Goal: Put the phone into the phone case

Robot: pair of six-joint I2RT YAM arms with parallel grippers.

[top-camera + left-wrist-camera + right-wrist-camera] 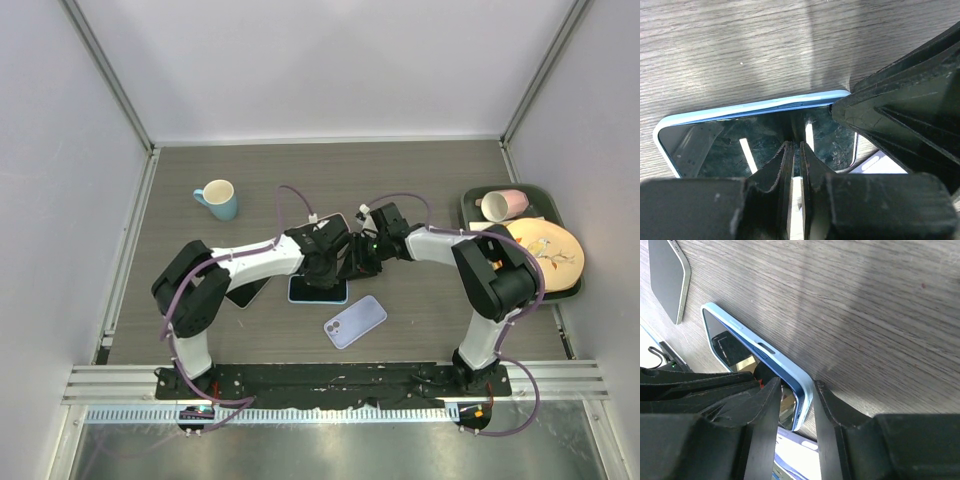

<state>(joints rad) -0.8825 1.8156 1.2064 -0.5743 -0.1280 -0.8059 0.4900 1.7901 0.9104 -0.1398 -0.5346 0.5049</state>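
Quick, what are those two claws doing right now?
Left gripper: shut, empty, tips over the black glass phone.
Right gripper: part open around the rim of the light-blue plastic phone case.

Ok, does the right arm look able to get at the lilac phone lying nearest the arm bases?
Probably yes: the lilac phone lies uncovered, just nearer the bases than the right pincer, which straddles the blue-cased phone's edge.

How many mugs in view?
2: a teal mug on the table, far left; a pink mug on the green tray, far right. No others visible.
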